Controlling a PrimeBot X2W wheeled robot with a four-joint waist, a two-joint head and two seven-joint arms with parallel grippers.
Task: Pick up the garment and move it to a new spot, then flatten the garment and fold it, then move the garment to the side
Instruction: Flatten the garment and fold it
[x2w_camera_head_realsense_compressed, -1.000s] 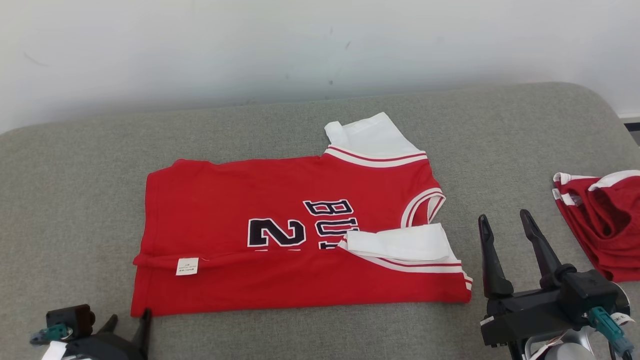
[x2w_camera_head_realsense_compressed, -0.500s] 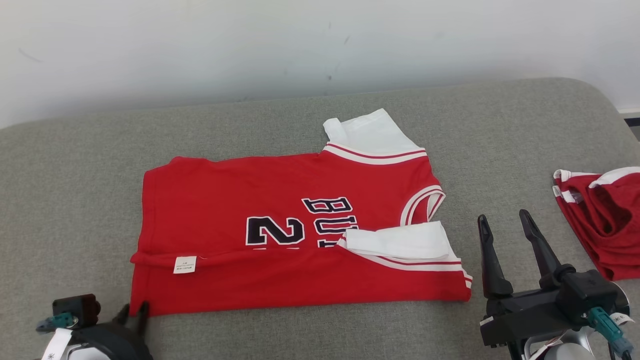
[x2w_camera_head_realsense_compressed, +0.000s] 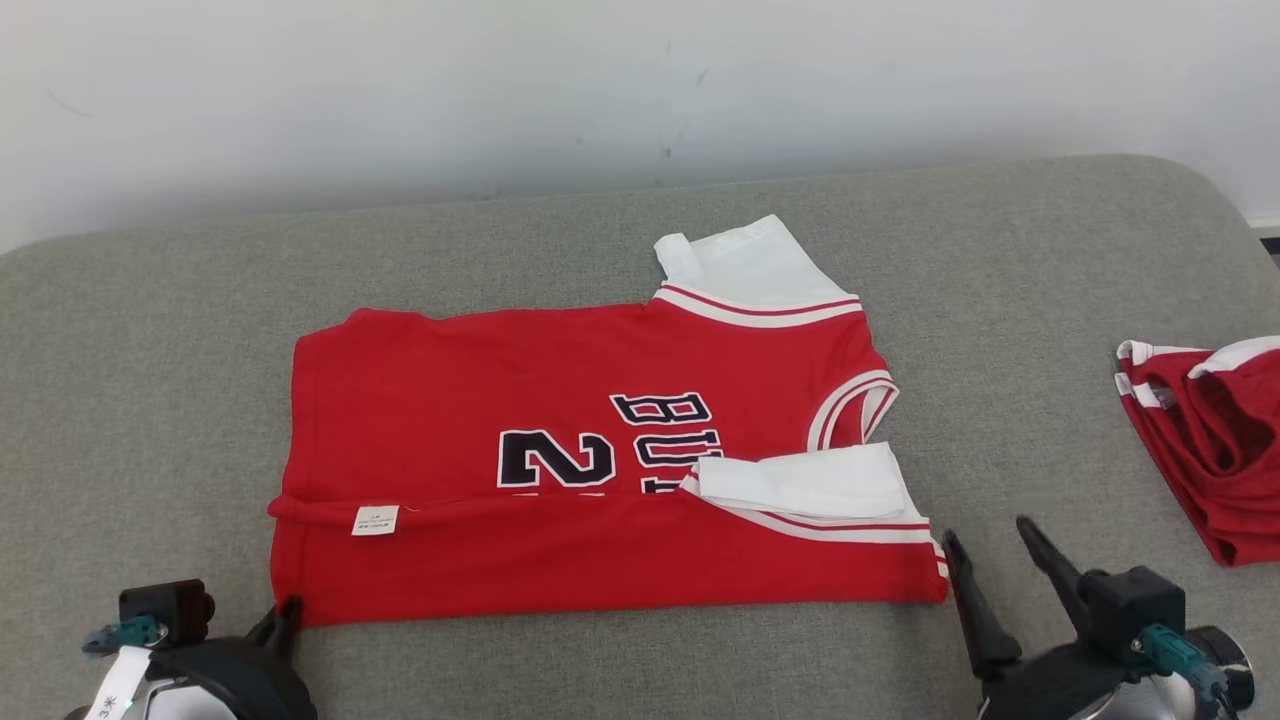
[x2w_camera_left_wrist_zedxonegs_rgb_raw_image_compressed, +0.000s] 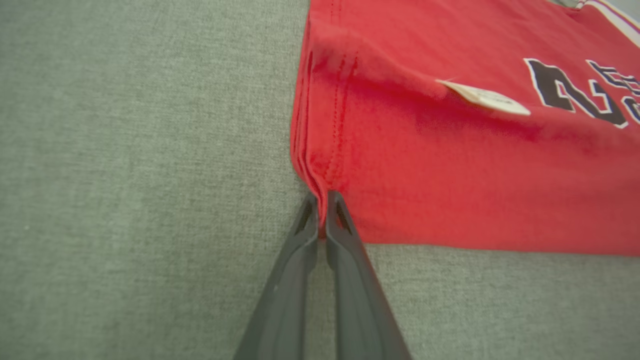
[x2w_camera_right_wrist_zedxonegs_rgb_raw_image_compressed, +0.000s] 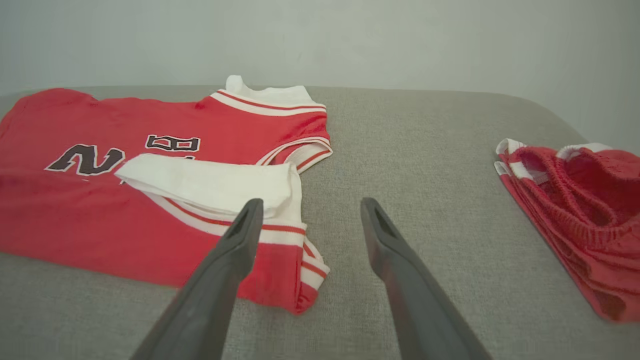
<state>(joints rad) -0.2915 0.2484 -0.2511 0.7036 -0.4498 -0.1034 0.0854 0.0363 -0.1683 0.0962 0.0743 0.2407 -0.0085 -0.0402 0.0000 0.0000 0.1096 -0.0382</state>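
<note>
The garment (x2w_camera_head_realsense_compressed: 560, 400) is a red jersey with white sleeves and dark lettering. It lies flat on the grey cushion (x2w_camera_head_realsense_compressed: 150, 350) with its near edge folded over. My left gripper (x2w_camera_head_realsense_compressed: 288, 606) is at the jersey's near left corner. In the left wrist view the left gripper (x2w_camera_left_wrist_zedxonegs_rgb_raw_image_compressed: 322, 201) is shut on that hem corner of the garment (x2w_camera_left_wrist_zedxonegs_rgb_raw_image_compressed: 450, 175), pinching the stacked layers. My right gripper (x2w_camera_head_realsense_compressed: 985, 530) stands open just beside the near right corner. In the right wrist view the right gripper (x2w_camera_right_wrist_zedxonegs_rgb_raw_image_compressed: 311, 202) has its left finger over the striped sleeve edge of the garment (x2w_camera_right_wrist_zedxonegs_rgb_raw_image_compressed: 100, 215), with nothing between its fingers.
A second red piece with white trim, crumpled shorts (x2w_camera_head_realsense_compressed: 1210, 440), lies at the cushion's right edge, also seen as the shorts (x2w_camera_right_wrist_zedxonegs_rgb_raw_image_compressed: 575, 210) in the right wrist view. A pale wall (x2w_camera_head_realsense_compressed: 600, 90) runs behind the cushion. Bare grey fabric surrounds the jersey.
My left gripper has closed onto the jersey's near left corner. My right gripper has dropped lower in the head view, closer to the near right corner. The camera shifted slightly.
</note>
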